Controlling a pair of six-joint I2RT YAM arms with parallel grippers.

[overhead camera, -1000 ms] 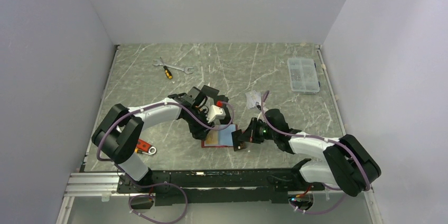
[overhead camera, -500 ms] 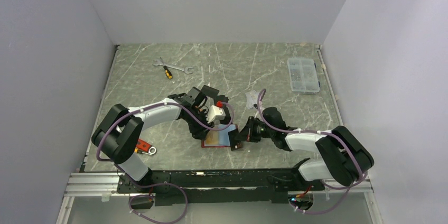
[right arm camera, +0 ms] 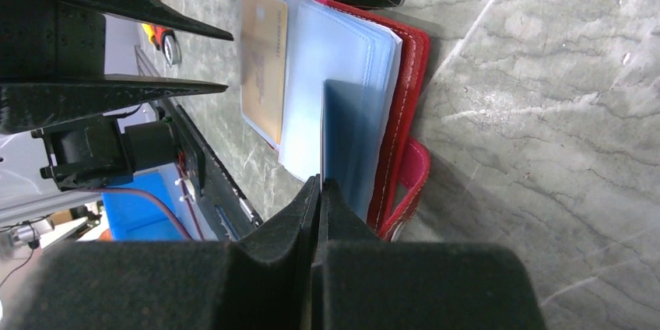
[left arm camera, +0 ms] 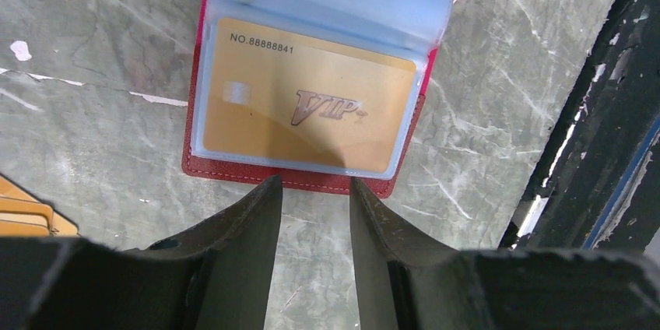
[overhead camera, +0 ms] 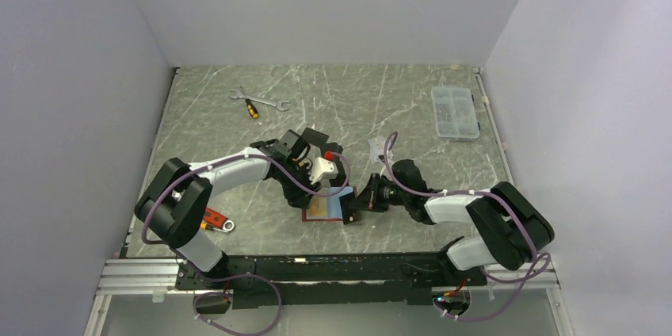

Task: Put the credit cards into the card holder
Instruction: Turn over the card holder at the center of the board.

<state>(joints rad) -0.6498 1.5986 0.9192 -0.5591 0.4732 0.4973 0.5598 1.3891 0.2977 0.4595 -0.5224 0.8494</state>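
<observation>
Black card pinched in closed right tool (right arm camera: 319,190).

You've got a silver wrench (overhead camera: 269,103) and an orange-handled screwdriver (overhead camera: 249,106) crossed at the far left of the marble table (overhead camera: 357,90), a clear compartment box (overhead camera: 455,112) far right, and a red-handled wrench (overhead camera: 215,220) near left.

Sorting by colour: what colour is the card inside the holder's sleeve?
Orange-gold card; left wrist view shows it best.
</observation>
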